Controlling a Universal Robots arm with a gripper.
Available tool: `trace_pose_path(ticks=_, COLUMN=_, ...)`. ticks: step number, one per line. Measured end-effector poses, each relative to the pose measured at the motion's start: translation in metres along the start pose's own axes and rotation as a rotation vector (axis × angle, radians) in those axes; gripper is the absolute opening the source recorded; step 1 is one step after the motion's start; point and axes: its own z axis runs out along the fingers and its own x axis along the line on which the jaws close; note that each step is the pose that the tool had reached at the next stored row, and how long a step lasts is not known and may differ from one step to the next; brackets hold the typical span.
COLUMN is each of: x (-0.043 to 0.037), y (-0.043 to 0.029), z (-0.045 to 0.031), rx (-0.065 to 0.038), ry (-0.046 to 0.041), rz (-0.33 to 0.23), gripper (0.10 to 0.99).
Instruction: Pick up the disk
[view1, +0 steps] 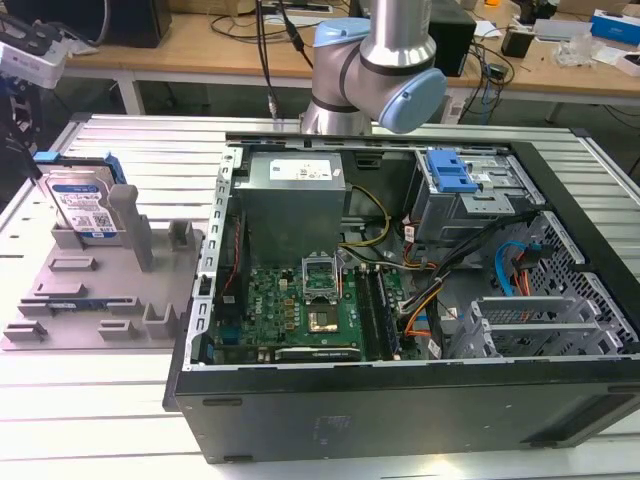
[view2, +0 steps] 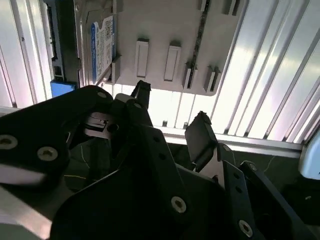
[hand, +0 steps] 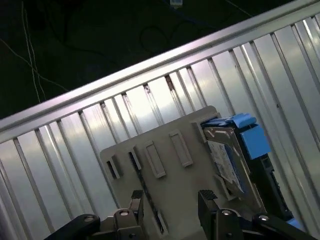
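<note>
**Gripper (hand: 171, 200) spread and empty; disk (view1: 85, 205) on edge in the fixture's corner**

Your gripper's black fingers (view2: 200, 132) are nearest in both wrist views. They stand apart with nothing between them, above the grey fixture plate (view1: 100, 290) and not touching the disk.

The disk stands on edge at the far corner of that plate, on the exterior view's left, with its blue-and-white label facing the exterior camera and blue rails along its sides. A grey upright post (view1: 128, 215) rises just beside it, towards the exterior view's right. Low slotted blocks dot the rest of the plate, and a thin dark strip (view1: 70, 302) stands on edge in slotted blocks near its front.

The plate rests on the ribbed aluminium bench (view1: 120, 400). On the exterior view's right, the open computer case (view1: 400, 410) sits just beside the plate, its wall rising above it. The arm (view1: 380, 60) stands behind the case. In the first wrist view you can see bare bench beyond the plate, ending at a raised edge rail with dark floor past it.
</note>
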Motion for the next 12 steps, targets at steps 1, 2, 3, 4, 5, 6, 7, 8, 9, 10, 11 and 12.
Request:
trace_pose_path(ticks=1, x=0.0, y=0.0, z=0.0002, rx=0.002, ry=0.0001, rz=-0.018, gripper=0.557)
trace_pose_path(ticks=2, x=0.0, y=0.0, z=0.0006, rx=0.006, ry=0.0004, rz=-0.049, gripper=0.557)
trace_pose_path(ticks=3, x=0.0, y=0.0, z=0.0008, rx=0.007, ry=0.0009, rz=-0.071, gripper=0.557)
trace_pose_path(ticks=4, x=0.0, y=0.0, z=0.0009, rx=0.009, ry=0.0012, rz=-0.086, gripper=0.557)
trace_pose_path(ticks=5, x=0.0001, y=0.0, z=0.0011, rx=0.01, ry=0.0016, rz=-0.106, gripper=0.557)
trace_pose_path(ticks=6, x=0.0, y=0.0, z=0.0012, rx=0.011, ry=0.0019, rz=-0.12, gripper=0.557)
trace_pose_path(ticks=7, x=0.0, y=-0.0001, z=0.0015, rx=0.012, ry=0.0022, rz=-0.138, gripper=0.557)
trace_pose_path(ticks=8, x=-0.0001, y=0.0001, z=0.0016, rx=0.014, ry=0.0026, rz=-0.159, gripper=0.557)
trace_pose_path(ticks=9, x=-0.0016, y=0.0006, z=0.0017, rx=0.018, ry=0.0034, rz=-0.174, gripper=0.557)
trace_pose_path(ticks=10, x=-0.0061, y=0.0023, z=0.0016, rx=0.023, ry=0.006, rz=-0.191, gripper=0.557)
trace_pose_path(ticks=11, x=-0.0087, y=0.0032, z=0.0017, rx=0.024, ry=0.0074, rz=-0.199, gripper=0.557)
trace_pose_path(ticks=12, x=-0.0114, y=0.0042, z=0.0017, rx=0.026, ry=0.0089, rz=-0.209, gripper=0.557)
